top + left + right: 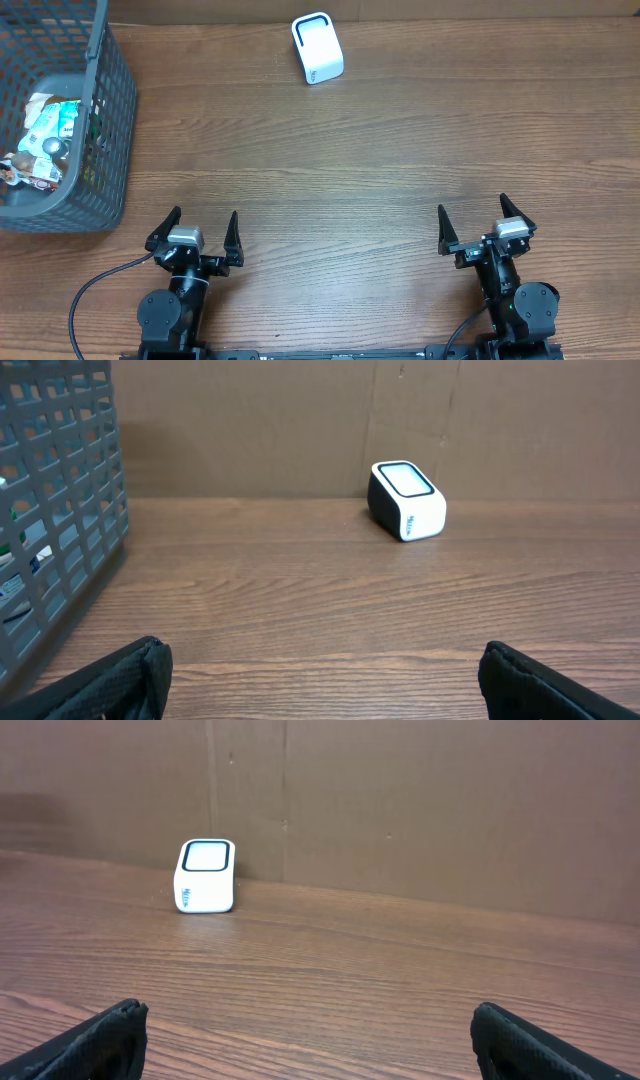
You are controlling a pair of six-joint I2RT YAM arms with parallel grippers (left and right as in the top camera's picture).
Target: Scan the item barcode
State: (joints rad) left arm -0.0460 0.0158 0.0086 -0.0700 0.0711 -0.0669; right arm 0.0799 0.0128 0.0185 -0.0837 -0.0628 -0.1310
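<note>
While the left gripper (204,226) and right gripper (472,214) are sitting wide open and empty, the packaged items (48,142) are lying jumbled in the basket (116,110) ahead-left, probably inviting a fumbled, barcode-hiding grab.

basket (118,130): cut off at left edge | items (45,140) inside: too small to identify

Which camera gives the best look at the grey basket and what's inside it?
The overhead view: it shows the grey basket from above, with packaged items inside. The left wrist view catches only its mesh side wall, with the contents barely visible through it. The right wrist view misses it.
</note>
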